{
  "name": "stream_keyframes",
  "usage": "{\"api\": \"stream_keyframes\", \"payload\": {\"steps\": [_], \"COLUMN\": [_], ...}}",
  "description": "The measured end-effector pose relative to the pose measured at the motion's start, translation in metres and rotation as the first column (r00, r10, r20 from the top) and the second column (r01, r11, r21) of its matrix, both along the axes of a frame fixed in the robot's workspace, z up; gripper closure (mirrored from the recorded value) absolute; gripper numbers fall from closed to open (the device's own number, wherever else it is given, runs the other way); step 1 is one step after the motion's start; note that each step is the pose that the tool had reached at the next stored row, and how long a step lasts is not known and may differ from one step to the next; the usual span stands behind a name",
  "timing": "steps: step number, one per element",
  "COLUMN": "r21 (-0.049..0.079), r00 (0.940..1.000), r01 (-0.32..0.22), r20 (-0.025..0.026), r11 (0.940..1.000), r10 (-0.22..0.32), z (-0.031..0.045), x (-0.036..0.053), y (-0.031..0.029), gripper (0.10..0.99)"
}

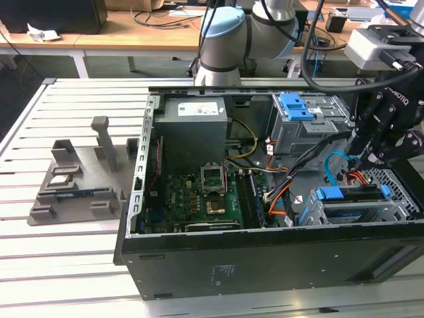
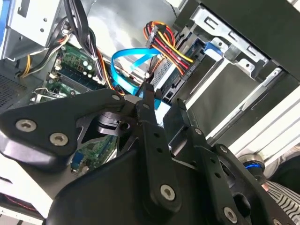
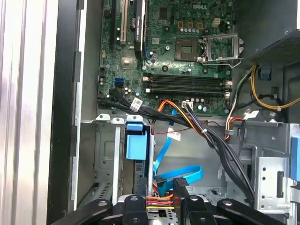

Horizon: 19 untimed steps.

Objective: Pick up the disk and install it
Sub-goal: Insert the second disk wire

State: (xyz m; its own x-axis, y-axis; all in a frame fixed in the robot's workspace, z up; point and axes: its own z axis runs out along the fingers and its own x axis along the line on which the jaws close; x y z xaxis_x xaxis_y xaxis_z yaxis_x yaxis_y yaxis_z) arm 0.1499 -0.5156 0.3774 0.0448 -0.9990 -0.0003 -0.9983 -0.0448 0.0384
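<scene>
Your gripper (image 1: 360, 158) is hanging inside the open computer case (image 1: 199, 265), toward the exterior view's right, directly above the lower drive bay (image 1: 391, 211). In the second wrist view the gripper (image 2: 161, 110) is showing its two black fingers (image 2: 150, 122) standing slightly apart with nothing between them; they are sitting just beside the red-yellow-black power cable bundle (image 2: 166, 44) and the curled blue data cable (image 2: 124, 70).

The disk (image 1: 354, 213) is lying seated in that lower bay, its blue carrier frame showing at the bay's front edge, just below the fingertips. In the first wrist view you are looking at the disk's blue carrier tab (image 3: 136, 145) sitting in the metal cage, with the gripper (image 3: 161, 197) hovering right behind it; whether the fingers are touching the disk, I cannot tell.

The motherboard (image 1: 199, 195) is lying exposed at the case's middle, its processor socket open. A grey power supply (image 1: 194, 129) is sitting at the case's far side. A grey parts fixture (image 1: 76, 179) is resting on the slatted table (image 1: 40, 265), right beside the case, toward the exterior view's left.
</scene>
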Motion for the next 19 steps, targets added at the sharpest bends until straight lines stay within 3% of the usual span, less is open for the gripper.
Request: {"api": "stream_keyframes", "payload": {"steps": [5,10,11,14,19], "r21": [0.003,0.002,0.002,0.002,0.001], "r00": [0.9981,0.9981,0.9981,0.9981,0.9981], "r01": [-0.061,-0.061,-0.061,-0.061,-0.061], "r20": [0.0,0.0,0.0,-0.0001,-0.0001], "r11": [0.9981,0.9981,0.9981,0.9981,0.9981], "r10": [0.061,0.061,0.061,0.061,0.061], "z": [-0.0022,-0.0029,-0.0029,-0.0029,-0.0029], "x": [-0.0049,-0.005,-0.005,-0.005,-0.005], "y": [-0.0056,-0.0056,-0.0056,-0.0056,-0.006], "gripper": [0.725,0.725,0.741,0.925,0.933]}}
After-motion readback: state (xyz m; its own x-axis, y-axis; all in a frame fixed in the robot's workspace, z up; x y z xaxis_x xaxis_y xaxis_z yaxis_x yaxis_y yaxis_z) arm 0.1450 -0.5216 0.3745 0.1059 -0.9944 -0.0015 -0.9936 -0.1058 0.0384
